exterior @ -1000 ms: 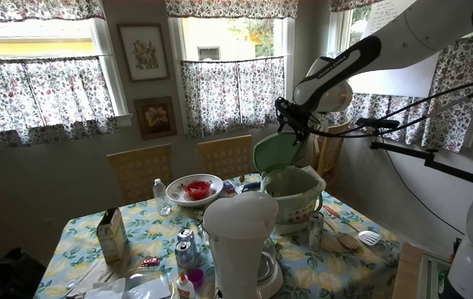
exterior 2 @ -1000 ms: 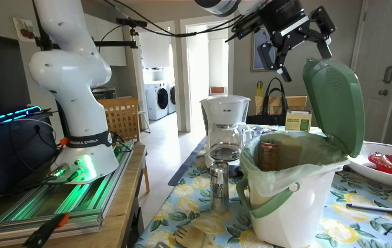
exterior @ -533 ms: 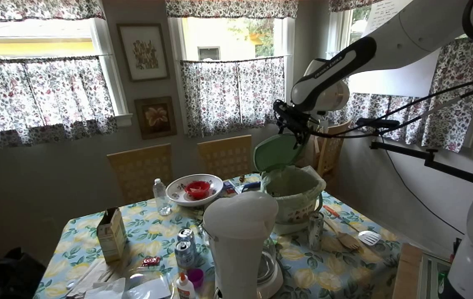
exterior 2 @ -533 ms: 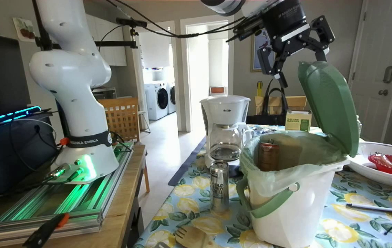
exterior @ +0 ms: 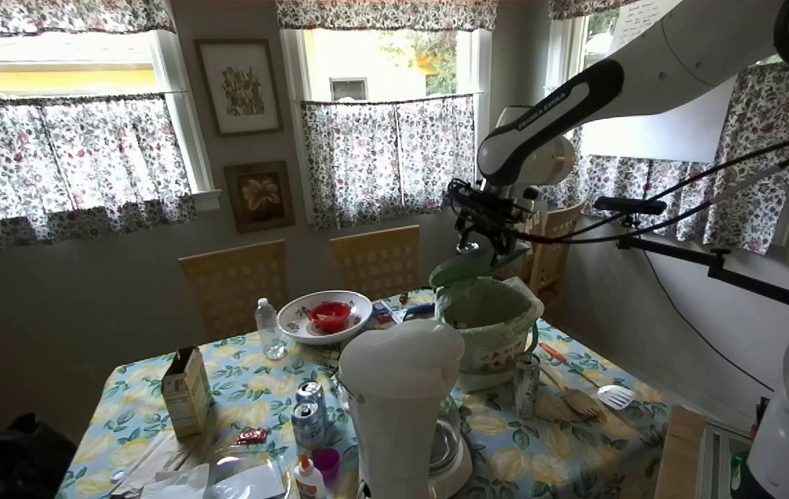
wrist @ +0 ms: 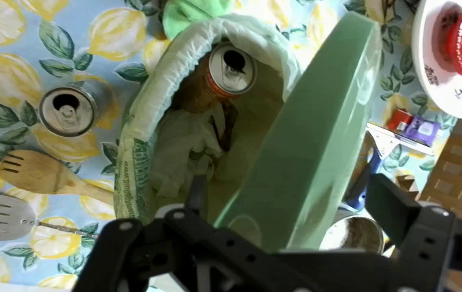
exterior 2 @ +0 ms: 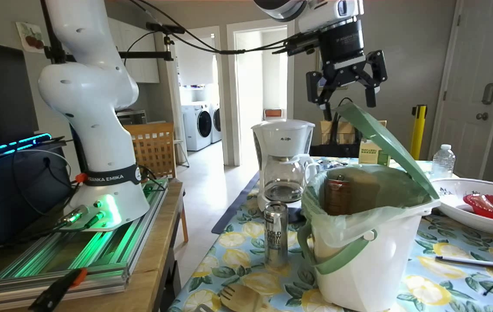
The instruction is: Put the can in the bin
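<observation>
Arm (exterior: 686, 59) outstretched, end effector (exterior 2: 349, 109) pointing down above bin (exterior 2: 372, 268), fingers (exterior 2: 371, 99) spread wide near tilted green lid (wrist: 302, 148)

Coffee maker (exterior 2: 283, 134), white, set upright on lemon-patterned tablecloth (exterior 2: 463, 277). Red bowl (exterior: 329, 316), nested in white dish (exterior: 294, 319); clear bottle (exterior: 269, 329), stood near. Wooden fork (wrist: 36, 172), laid near metal slotted turner (wrist: 16, 217). Orange-capped bottle (exterior: 308, 478), placed beside purple cup (exterior: 326, 463). Framed print (exterior: 240, 86), hung above framed flower picture (exterior: 260, 196).
</observation>
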### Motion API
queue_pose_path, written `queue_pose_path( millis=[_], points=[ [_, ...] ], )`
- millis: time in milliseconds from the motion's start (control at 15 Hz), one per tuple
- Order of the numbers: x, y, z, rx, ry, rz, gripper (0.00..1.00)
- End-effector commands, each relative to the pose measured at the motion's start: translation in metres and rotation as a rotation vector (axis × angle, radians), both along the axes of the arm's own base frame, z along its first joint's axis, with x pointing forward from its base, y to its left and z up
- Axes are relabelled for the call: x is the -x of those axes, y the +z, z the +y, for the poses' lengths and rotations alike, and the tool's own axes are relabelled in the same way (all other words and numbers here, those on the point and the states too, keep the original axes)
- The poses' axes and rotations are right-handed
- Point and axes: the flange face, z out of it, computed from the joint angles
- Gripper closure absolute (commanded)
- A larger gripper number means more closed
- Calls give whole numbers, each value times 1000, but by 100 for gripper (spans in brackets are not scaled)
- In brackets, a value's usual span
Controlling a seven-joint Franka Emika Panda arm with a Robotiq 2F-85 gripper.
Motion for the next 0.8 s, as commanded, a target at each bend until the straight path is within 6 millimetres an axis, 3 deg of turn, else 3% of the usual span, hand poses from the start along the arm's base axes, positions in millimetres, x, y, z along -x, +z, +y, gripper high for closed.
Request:
queue_pose_path(
  millis=[0,533,733],
  points=[
    [4,-4,12,-44,52,71,0],
    [16,-19,49,-93,213,221,0],
    [24,-18,62,-39,350,267,0]
  ],
)
